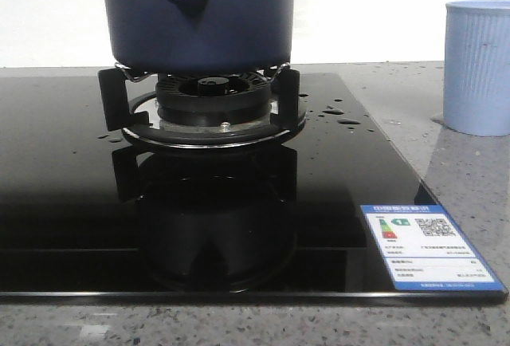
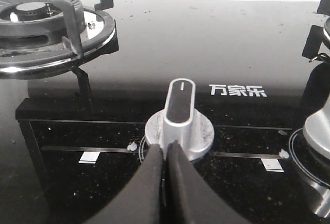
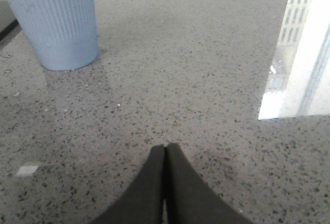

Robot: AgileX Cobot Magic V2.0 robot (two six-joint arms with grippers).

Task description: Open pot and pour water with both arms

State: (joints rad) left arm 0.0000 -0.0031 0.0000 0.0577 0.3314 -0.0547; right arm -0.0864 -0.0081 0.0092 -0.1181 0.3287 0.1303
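Navy-blue and matte, the pot [image 1: 199, 19] sits on the black burner grate [image 1: 199, 99] of a glossy black glass stovetop [image 1: 72, 202], its handle stub with the round hole facing the front camera. Small shiny drops of water [image 1: 339, 115] lie on the glass just right of the burner. A light-blue ribbed cup [image 1: 476, 67] stands on the grey speckled desk [image 1: 462, 171], well apart from the pot. The left gripper [image 2: 165, 154] hangs just before a silver control knob [image 2: 179, 118], its fingers pressed together with nothing between them. The right gripper [image 3: 165, 154] is likewise pressed together and empty, above the bare desk, with the cup some way off.
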